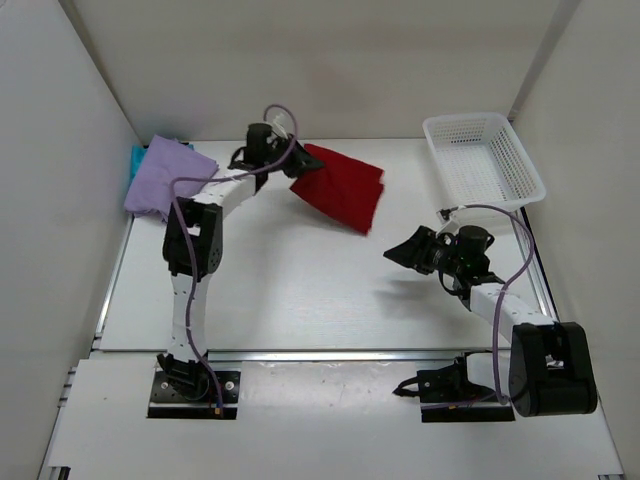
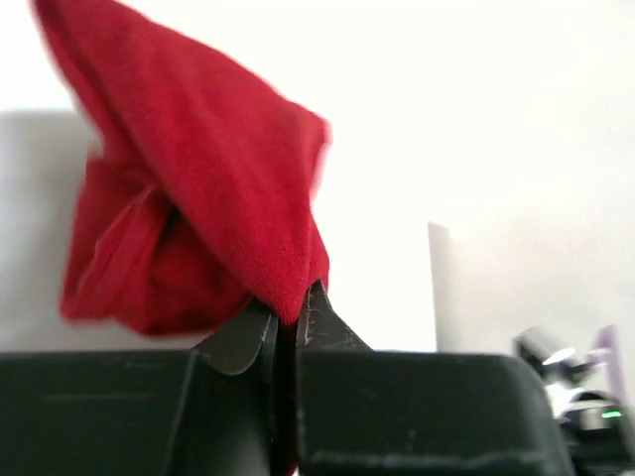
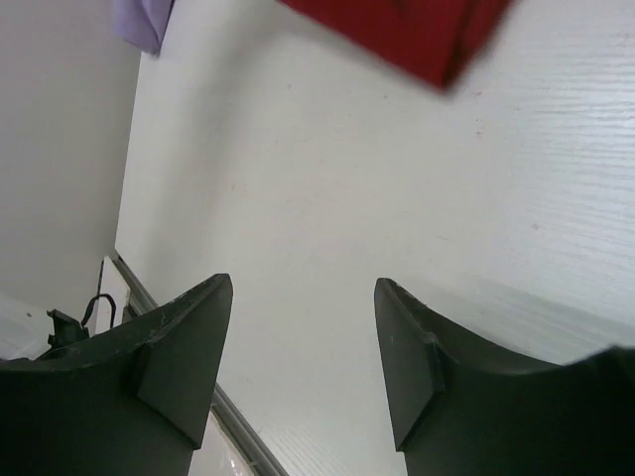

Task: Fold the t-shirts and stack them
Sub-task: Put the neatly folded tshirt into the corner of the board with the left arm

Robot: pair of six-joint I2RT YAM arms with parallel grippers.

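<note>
**Red t-shirt pinched by the left gripper; basket set apart at the far right**

The red t-shirt (image 1: 340,195) is seen at the far middle of the table (image 1: 300,290), folded into a compact rectangle, with its left corner drawn up to the left gripper (image 1: 294,162). In the left wrist view, a bunched fold of the red t-shirt (image 2: 198,198) is clamped between the two fingers of the left gripper (image 2: 288,317), which are pressed together on the cloth. How much of the shirt rests on the table cannot be told.

The lavender t-shirt (image 1: 165,180) is laid at the far left corner, on top of the teal t-shirt (image 1: 134,160), of which only a narrow edge is shown by the wall. Both are well apart from the red one, with the left arm (image 1: 200,215) raised between them.

All three shirts are placed outside the white mesh basket (image 1: 432,130), which is set at the far right corner, well apart from the red shirt.

The right gripper (image 1: 393,252) is held above the table right of centre, near the red shirt's near corner but apart from it. In the right wrist view, its fingers (image 3: 184,347) are spread wide, and bare table is seen between them; the red t-shirt (image 3: 417,30) and a corner of the lavender t-shirt (image 3: 139,20) are shown beyond.
</note>
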